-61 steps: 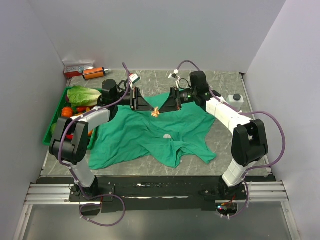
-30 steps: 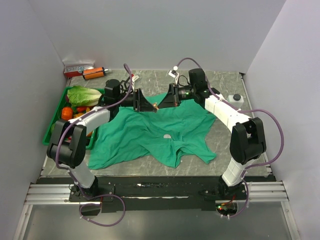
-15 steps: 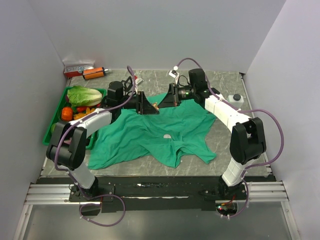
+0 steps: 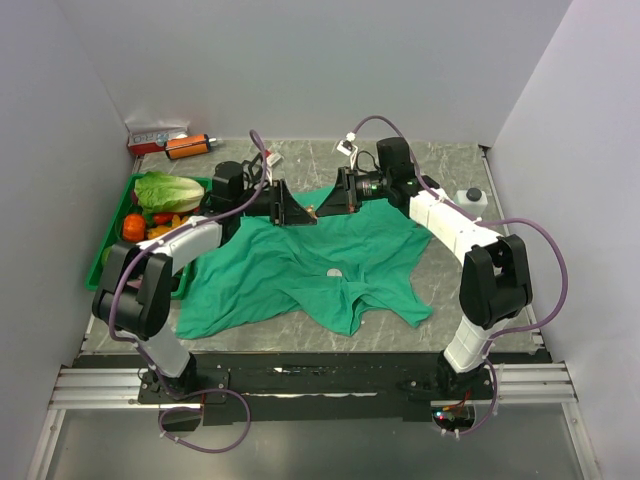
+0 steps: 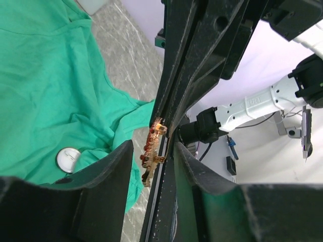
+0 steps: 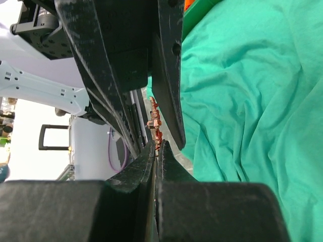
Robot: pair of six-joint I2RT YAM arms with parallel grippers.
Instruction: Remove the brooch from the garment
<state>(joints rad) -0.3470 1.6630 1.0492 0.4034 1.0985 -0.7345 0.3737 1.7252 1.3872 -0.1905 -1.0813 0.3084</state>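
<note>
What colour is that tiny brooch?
The brooch is orange-gold with reddish bits; left wrist view shows it best.

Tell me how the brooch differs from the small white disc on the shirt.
The brooch is orange-gold and spiky; the white disc is plain and round. The brooch seems pinched in the right gripper, above the cloth, while the disc lies flat on the garment. Both are tiny beside it.
</note>
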